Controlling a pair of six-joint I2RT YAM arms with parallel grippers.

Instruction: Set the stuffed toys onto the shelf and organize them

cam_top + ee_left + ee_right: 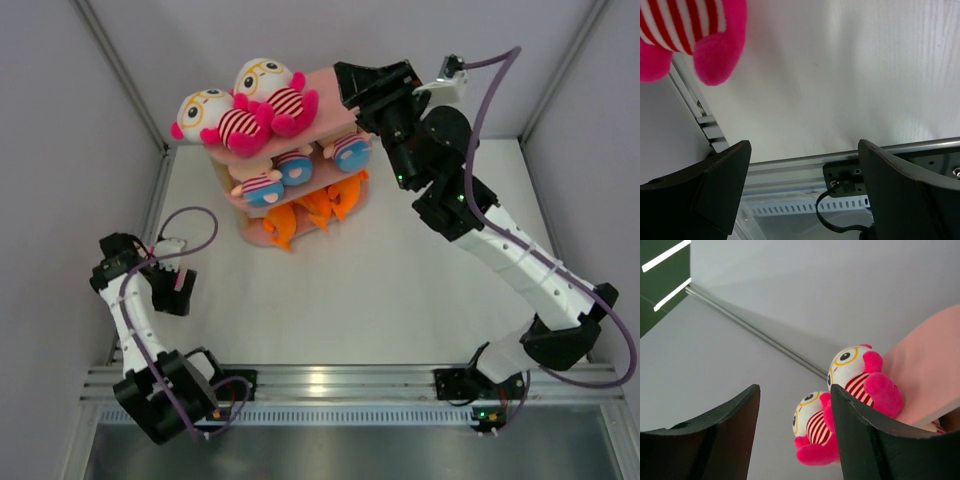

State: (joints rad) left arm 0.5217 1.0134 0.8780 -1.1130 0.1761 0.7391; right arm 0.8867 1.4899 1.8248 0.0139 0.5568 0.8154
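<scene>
The pink three-tier shelf (pixel 322 84) stands at the back of the table. Two white-headed dolls with yellow glasses (pixel 208 120) (pixel 266 88) sit on its top board. Three peach-headed dolls (pixel 262 186) with blue bottoms are on the middle board, and the orange sharks (pixel 281 226) are on the bottom board. My right gripper (pixel 352 88) is open and empty at the right end of the top board. Its wrist view (pixel 795 390) shows both white-headed dolls (pixel 860 374) (pixel 815 426) beyond the fingers. My left gripper (pixel 182 292) (pixel 805 145) is open and empty, low at the left.
A magenta limb with a striped shirt (pixel 715 50) shows at the top-left of the left wrist view; which doll it is I cannot tell. The metal rail (pixel 330 380) runs along the near table edge. Grey walls (pixel 60 120) close in left, right and back.
</scene>
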